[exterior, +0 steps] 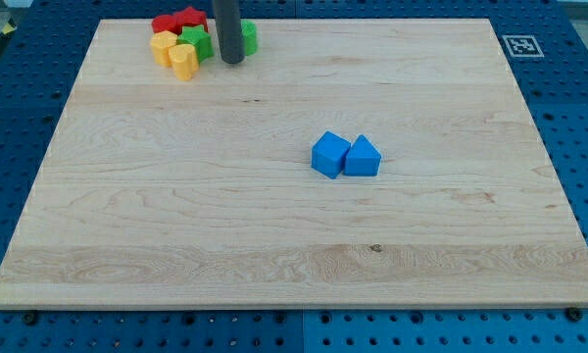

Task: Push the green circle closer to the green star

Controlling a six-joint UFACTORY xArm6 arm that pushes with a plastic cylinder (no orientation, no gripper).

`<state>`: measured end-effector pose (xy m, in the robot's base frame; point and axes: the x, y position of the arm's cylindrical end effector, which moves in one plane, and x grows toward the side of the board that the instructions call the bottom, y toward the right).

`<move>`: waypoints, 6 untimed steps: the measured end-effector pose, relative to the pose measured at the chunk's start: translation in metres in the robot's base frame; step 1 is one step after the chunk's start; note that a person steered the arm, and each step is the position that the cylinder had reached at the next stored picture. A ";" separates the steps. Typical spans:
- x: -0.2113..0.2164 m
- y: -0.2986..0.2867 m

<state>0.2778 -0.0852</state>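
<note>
Green circle (248,37) sits at the bench (274,235) top, touching my tip (232,61) | green star (196,42) just left | no pincer here | risk: push knocks yellow blocks (173,51), red blocks (179,20)

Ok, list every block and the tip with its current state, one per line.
my tip: between the greens.
green star: left of tip.
green circle: partly hidden, right of tip.
red blocks: clustered.
yellow blocks: clustered.
blue blocks: touching, mid-board.
</note>
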 end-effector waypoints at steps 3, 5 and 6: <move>-0.055 0.042; -0.055 0.002; -0.057 0.003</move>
